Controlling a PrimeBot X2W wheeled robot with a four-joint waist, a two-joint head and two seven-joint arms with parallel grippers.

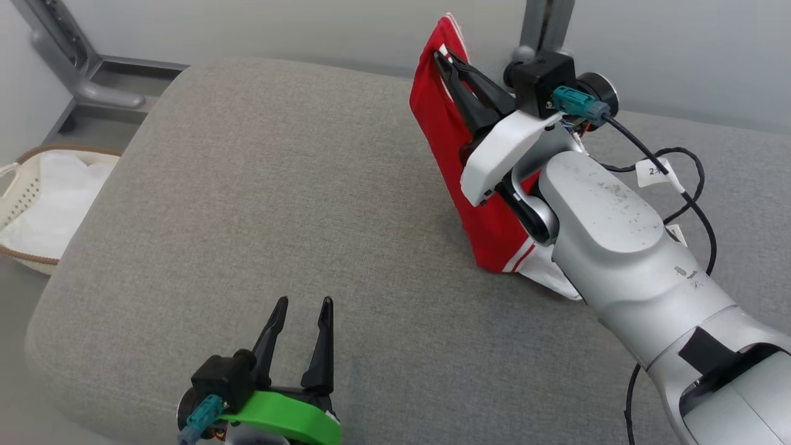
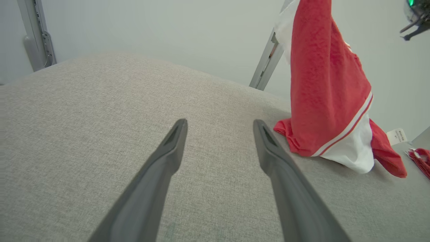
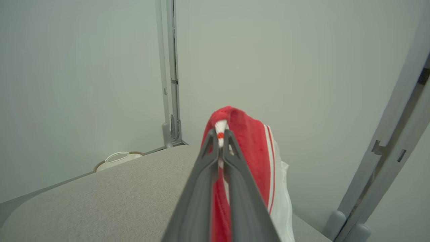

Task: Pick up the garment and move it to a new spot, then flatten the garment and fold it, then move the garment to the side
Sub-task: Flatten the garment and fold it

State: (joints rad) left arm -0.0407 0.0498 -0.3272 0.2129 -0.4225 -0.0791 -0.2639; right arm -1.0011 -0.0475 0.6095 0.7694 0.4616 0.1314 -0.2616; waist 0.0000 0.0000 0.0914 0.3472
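The garment (image 1: 451, 142) is red with white stripes and a white panel. It hangs in a tall drape from my right gripper (image 1: 446, 60), which is shut on its top edge at the back right. Its lower end (image 1: 525, 259) still rests on the grey cushion (image 1: 259, 198). In the right wrist view the shut fingertips (image 3: 220, 134) pinch a white and red fold of the garment (image 3: 248, 141). My left gripper (image 1: 304, 306) stands open low over the cushion's front, empty. In the left wrist view its gripper (image 2: 220, 126) points at bare cushion, with the garment (image 2: 322, 84) hanging to the right.
A white basket (image 1: 37, 204) sits on the floor left of the cushion. Metal frame posts (image 1: 544, 28) rise behind the cushion against the pale wall. A black cable (image 1: 686, 185) loops beside my right forearm. A small red item (image 2: 420, 159) lies at the cushion's right.
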